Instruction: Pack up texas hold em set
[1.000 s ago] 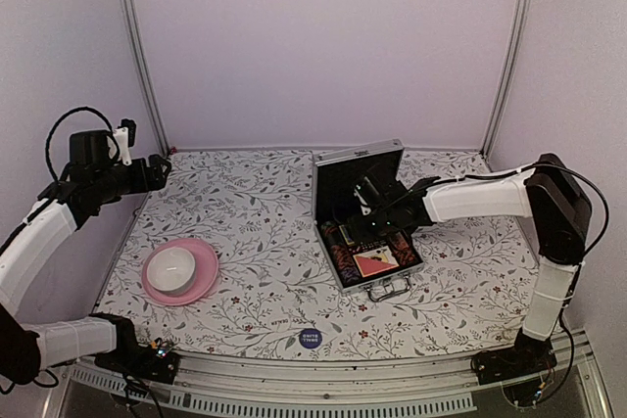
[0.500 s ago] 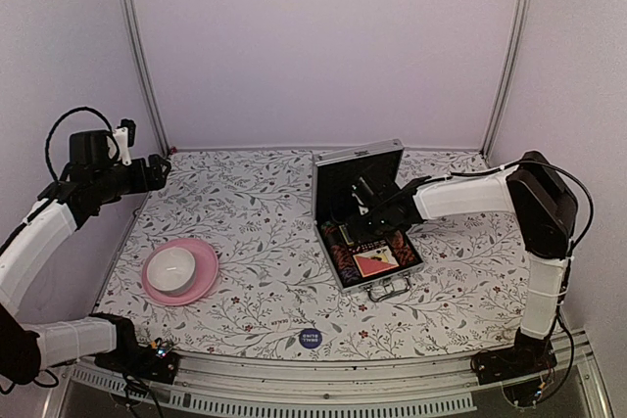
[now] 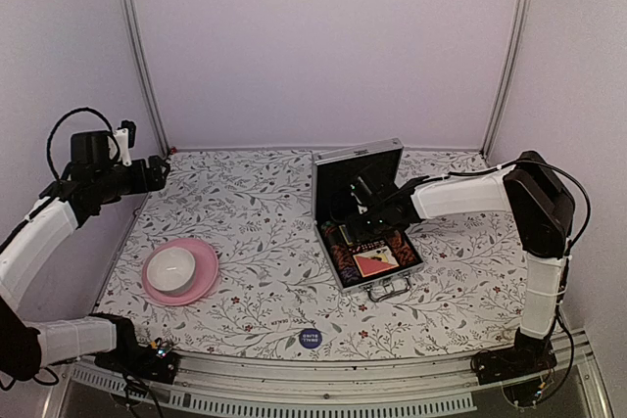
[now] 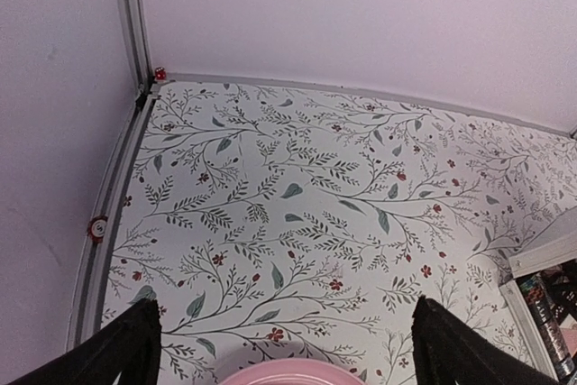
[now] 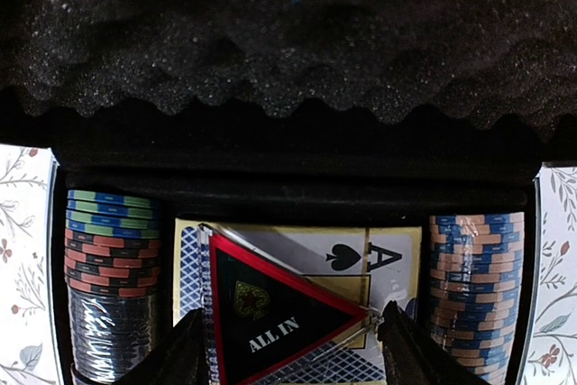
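The silver case (image 3: 392, 276) stands open on the table, its black foam lid (image 3: 355, 175) upright. Inside it, striped poker chips (image 5: 110, 254) fill the left and right (image 5: 476, 290) slots, with card decks (image 5: 388, 254) between them. A red-black triangle (image 5: 270, 317) marked ALL IN lies on the decks. My right gripper (image 3: 361, 219) (image 5: 291, 315) is low over the case and open, one finger on each side of the triangle. The right fingertip (image 5: 401, 335) sits at the triangle's corner. A blue disc (image 3: 310, 338) lies near the table's front edge. My left gripper (image 3: 157, 171) (image 4: 284, 306) hangs open and empty at the far left.
A pink plate (image 3: 203, 286) (image 4: 290, 372) with a white bowl (image 3: 172, 266) sits front left, below my left gripper. Metal posts (image 3: 137, 46) rise at the back corners, and a rail (image 4: 113, 200) lines the table's left edge. The case's corner (image 4: 539, 263) shows at the left wrist view's right edge.
My right gripper has moved slightly left, further in over the case, and its jaws have widened a little. The left arm has not moved.
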`<state>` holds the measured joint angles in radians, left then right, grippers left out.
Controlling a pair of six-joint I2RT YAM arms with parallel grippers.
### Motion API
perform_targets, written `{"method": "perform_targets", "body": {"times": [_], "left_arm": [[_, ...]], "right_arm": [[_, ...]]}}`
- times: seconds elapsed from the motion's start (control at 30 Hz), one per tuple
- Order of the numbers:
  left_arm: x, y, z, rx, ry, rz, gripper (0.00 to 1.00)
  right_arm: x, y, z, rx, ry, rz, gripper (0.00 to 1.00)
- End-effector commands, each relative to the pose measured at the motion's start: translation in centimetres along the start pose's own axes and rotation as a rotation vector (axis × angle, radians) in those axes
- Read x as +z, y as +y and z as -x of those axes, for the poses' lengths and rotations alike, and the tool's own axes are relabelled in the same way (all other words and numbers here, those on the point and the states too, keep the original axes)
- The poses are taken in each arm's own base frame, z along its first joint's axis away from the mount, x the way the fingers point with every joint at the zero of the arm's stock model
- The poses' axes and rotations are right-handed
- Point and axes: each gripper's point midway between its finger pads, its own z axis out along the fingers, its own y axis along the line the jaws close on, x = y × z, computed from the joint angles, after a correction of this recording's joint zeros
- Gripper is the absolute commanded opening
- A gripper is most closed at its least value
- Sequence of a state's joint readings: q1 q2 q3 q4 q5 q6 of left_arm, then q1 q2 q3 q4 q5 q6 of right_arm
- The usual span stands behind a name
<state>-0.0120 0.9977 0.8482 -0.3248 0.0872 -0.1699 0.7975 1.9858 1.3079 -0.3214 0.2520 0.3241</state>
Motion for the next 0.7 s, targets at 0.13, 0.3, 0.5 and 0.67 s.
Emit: {"method": "perform_targets", "body": {"times": [0.13,0.3,0.5,0.67], "left_arm": [[-0.5,2.5,1.5,0.006,-0.056,0.084,0.97],[-0.5,3.5,1.3,-0.002,-0.054,0.117,0.97],[-0.3,4.0,0.8,-0.002,-0.036,0.141,0.97],[-0.8,3.0,0.8,-0.010,-0.049,0.083,0.97]], "right_arm": [[-0.8,0.7,1.6,-0.012,-0.046,0.047,0.68],[-3.5,0.3,2.7,-0.038,-0.096,0.061,0.74],[-6.3,-0.7,3.8,-0.061,-0.154,0.050,0.85],[-9.1,-1.2,5.0,-0.047,-0.206,0.067,0.91]]}}
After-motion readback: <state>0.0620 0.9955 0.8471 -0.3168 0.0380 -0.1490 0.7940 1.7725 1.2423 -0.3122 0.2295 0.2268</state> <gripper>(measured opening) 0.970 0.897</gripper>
